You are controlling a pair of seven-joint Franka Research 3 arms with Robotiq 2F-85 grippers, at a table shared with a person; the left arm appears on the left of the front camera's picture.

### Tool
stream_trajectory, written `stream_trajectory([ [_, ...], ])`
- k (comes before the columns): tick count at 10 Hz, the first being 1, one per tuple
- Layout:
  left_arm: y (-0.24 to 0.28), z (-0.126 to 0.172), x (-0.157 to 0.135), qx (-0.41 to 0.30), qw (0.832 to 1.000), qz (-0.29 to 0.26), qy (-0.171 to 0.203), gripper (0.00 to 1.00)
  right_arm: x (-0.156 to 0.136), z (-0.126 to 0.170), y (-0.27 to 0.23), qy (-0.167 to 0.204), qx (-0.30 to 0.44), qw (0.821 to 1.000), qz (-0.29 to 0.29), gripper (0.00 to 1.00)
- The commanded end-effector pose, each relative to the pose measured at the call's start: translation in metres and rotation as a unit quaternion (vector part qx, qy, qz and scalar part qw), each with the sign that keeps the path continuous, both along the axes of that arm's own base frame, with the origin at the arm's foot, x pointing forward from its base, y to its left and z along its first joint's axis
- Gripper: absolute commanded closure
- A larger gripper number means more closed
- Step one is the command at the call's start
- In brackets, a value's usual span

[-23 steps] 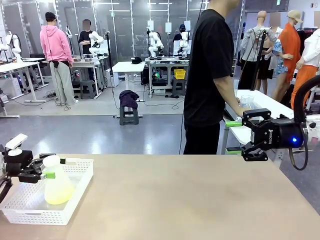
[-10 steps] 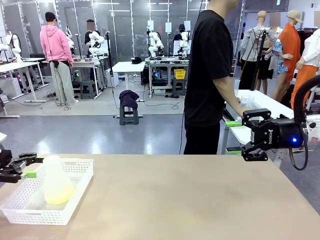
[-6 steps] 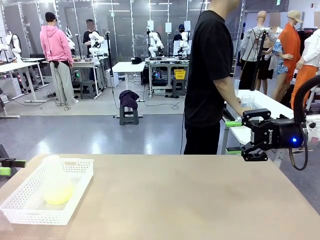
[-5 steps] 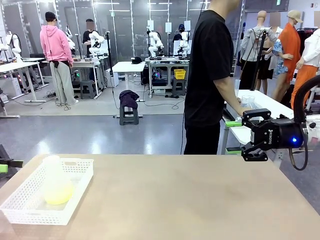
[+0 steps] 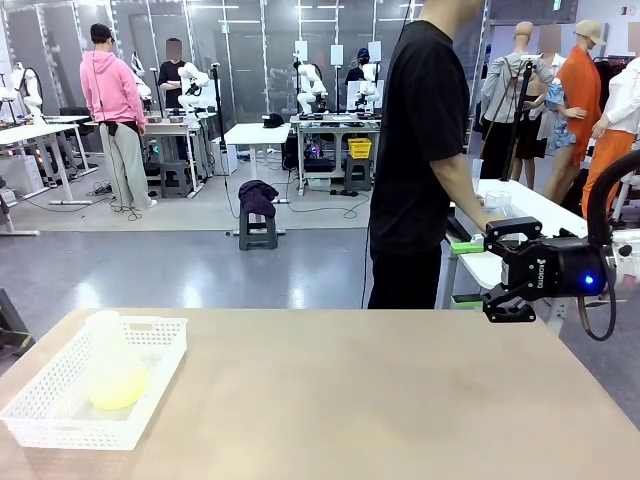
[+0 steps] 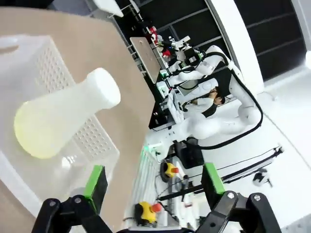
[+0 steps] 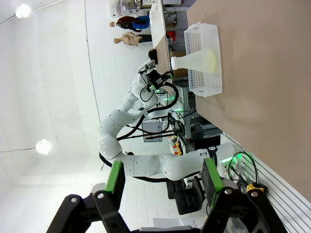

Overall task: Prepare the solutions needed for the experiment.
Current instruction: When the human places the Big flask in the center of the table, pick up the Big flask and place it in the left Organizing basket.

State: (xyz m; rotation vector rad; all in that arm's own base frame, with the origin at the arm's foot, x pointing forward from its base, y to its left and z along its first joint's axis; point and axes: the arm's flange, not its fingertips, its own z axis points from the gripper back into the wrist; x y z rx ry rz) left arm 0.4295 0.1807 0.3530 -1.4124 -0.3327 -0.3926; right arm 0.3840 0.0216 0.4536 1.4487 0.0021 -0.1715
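Progress of the solution-preparation task. A translucent conical flask [image 5: 112,365] holding a small amount of pale yellow-green, clear liquid [image 5: 115,388] stands upright in a white perforated plastic basket [image 5: 150,410] at the near left corner of the tan table [image 5: 380,400]. The liquid lies in the flask's wide base; the neck above it looks empty. The flask is held by nothing.

In the left wrist view the left gripper [image 6: 154,180] sits off the table's left edge, its green-padded fingers spread wide with nothing between them, the flask [image 6: 58,121] and basket [image 6: 48,73] lying beyond them. The right gripper [image 5: 468,272] hangs in the air beyond the table's far right corner, pointing left; its jaws stand parted and empty, as the right wrist view confirms [image 7: 162,182], with the basket [image 7: 204,68] and flask [image 7: 194,59] well apart from it across the table.

A person in a black T-shirt [image 5: 420,150] stands at the far side, turned toward a white side table [image 5: 530,215] on the right.

Judged status: one vessel of solution is delivered to the basket; if further solutions are needed, they are not yet on this table, most of whose surface is bare.
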Motion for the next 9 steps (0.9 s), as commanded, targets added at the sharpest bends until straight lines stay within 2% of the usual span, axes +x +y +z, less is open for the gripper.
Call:
stream_trajectory([
  [1,0.0083,0.0071,0.0066,-0.003,0.998,-0.015,0.067,0.00,-0.0003,0.0010,-0.0001,-0.001,0.003,1.000,0.001,0.19],
  [2,0.0085,0.0061,0.0061,0.000,0.996,-0.014,0.088,0.00,-0.0003,0.0010,-0.0001,-0.001,0.003,1.000,0.001,0.19],
  [4,0.0094,0.0079,0.0098,-0.006,0.997,-0.015,0.075,0.00,-0.0003,0.0010,-0.0001,-0.001,0.003,1.000,0.001,0.19],
  [5,0.0035,0.0003,0.0041,-0.001,0.997,-0.003,0.078,0.00,-0.0003,0.0010,-0.0001,-0.001,0.003,1.000,0.001,0.19],
  [9,0.0035,0.0003,0.0041,-0.001,0.997,-0.003,0.078,0.00,-0.0003,0.0010,-0.0001,-0.001,0.003,1.000,0.001,0.19],
])
